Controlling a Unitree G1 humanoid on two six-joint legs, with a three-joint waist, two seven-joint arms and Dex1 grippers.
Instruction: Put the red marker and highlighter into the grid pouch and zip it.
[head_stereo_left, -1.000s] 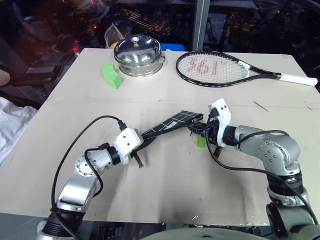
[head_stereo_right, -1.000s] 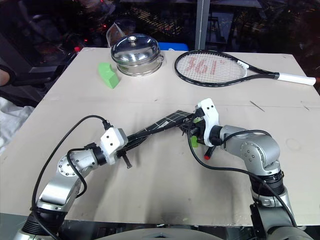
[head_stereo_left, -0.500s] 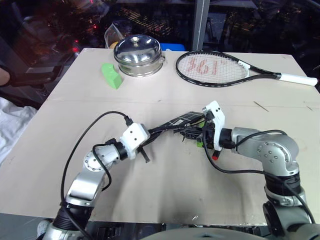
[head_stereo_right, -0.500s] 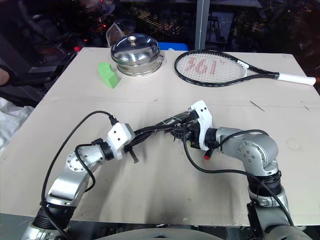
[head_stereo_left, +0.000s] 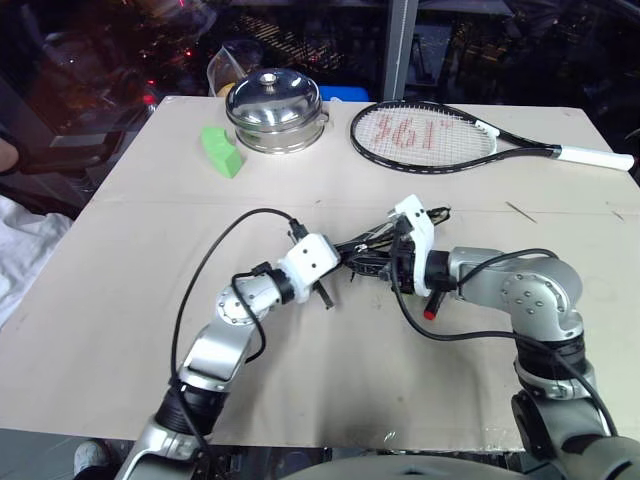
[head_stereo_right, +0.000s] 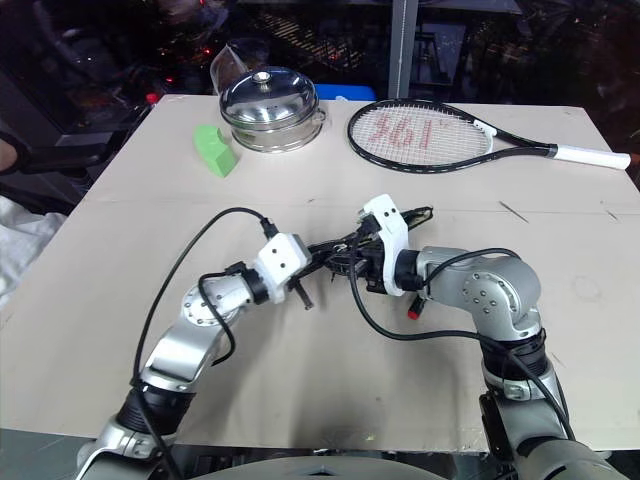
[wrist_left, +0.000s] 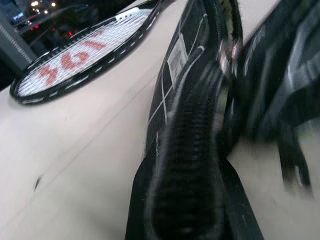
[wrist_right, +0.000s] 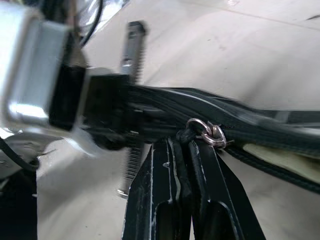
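Note:
The grid pouch (head_stereo_left: 372, 243), black with white lines, is held out lengthwise above the table's middle, its far end reaching past my right gripper. My left gripper (head_stereo_left: 346, 259) is shut on its near end; the left wrist view shows the pouch's white label (wrist_left: 176, 61) just beyond the fingers. My right gripper (wrist_right: 186, 144) is shut on the zipper pull, whose small metal ring (wrist_right: 204, 132) sits at its fingertips, and tan lining (wrist_right: 280, 156) shows in the slit beside it. The two grippers are close together. The red marker's end shows below my right gripper; the highlighter is hidden.
A steel lidded pot (head_stereo_left: 275, 108) and a green wedge block (head_stereo_left: 223, 151) stand at the back left. A tennis racket (head_stereo_left: 425, 135) lies across the back right. Bare cardboard tabletop (head_stereo_left: 120, 300) lies on both sides of the arms.
My left gripper has swung right towards the right gripper, which has shifted a little left. The pouch, stretched out flat a second ago, is still stretched out, its far end now past the right gripper.

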